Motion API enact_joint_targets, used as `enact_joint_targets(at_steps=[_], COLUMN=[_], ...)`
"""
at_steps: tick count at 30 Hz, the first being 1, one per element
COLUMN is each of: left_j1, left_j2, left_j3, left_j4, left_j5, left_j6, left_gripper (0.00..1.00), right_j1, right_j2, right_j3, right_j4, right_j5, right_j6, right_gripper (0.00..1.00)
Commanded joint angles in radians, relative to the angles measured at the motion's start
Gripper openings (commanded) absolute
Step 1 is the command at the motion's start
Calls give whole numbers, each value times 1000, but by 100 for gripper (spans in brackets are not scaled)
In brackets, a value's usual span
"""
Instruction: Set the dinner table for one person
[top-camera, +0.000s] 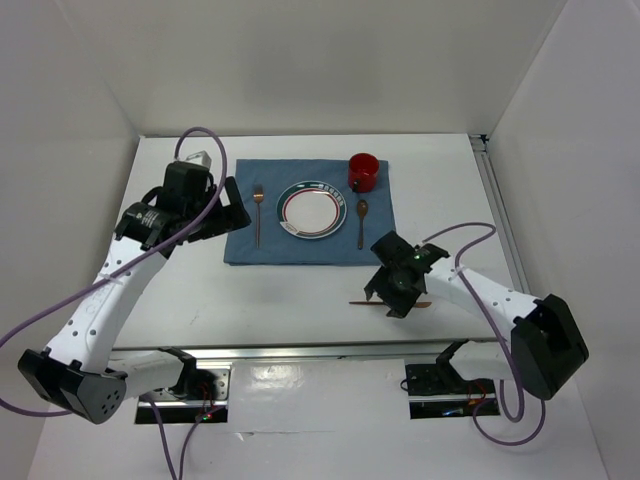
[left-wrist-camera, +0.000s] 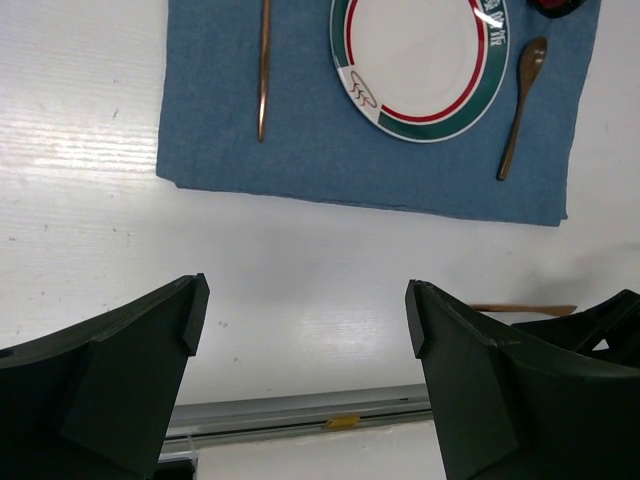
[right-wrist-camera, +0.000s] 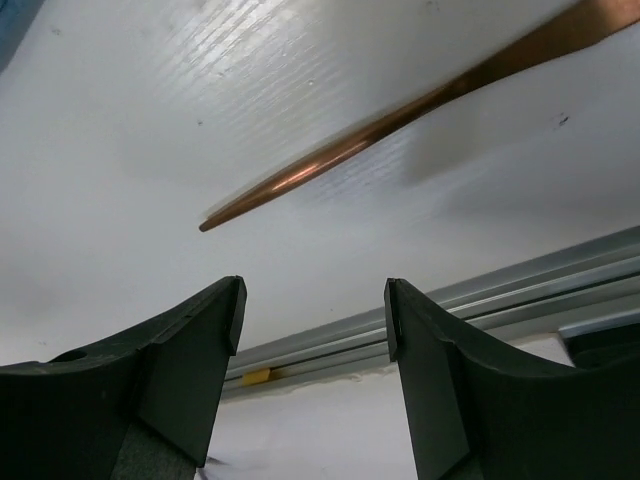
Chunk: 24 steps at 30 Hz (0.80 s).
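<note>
White worktop (top-camera: 300, 290) filling the view, blue mat (top-camera: 245, 250) at far middle, plate (top-camera: 312, 210), fork (top-camera: 258, 215) left, spoon (top-camera: 361, 218) right, red cup (top-camera: 363, 172), copper utensil (right-wrist-camera: 400, 125) on bare worktop, right pincer (right-wrist-camera: 312, 320) open over it, left pincer (left-wrist-camera: 300, 330) wide open, empty

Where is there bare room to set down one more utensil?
Free: the white tabletop between the blue cloth placemat's near edge and the near aluminium rail, left of the thin copper utensil by the right hand; also the placemat strip right of the copper spoon. Crowded: the white green-rimmed plate, the copper piece on its left and the red mug.
</note>
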<state>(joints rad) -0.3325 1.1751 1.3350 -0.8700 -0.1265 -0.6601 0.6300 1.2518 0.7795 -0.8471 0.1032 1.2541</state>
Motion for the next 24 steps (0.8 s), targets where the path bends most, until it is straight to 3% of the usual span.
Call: enact_joint_targets(at_steps=[1,9,24], left_j1=[-3,-13,-13], left_j2=[-2,8,29], left_j3=[4,-3,9], left_j4=[45,32,32], left_j5=[44,63,54], left_j6=[37,57,97], left_gripper=[100,100,100], right_j1=[-32,-182,-182], right_j2=[-29,90,239], right_j3=[-23,-43,-25], right_j4=[25,128,166], right_j5=[-10,-57,-25], right_j6=[122,59,68], right_gripper=[70,65,48])
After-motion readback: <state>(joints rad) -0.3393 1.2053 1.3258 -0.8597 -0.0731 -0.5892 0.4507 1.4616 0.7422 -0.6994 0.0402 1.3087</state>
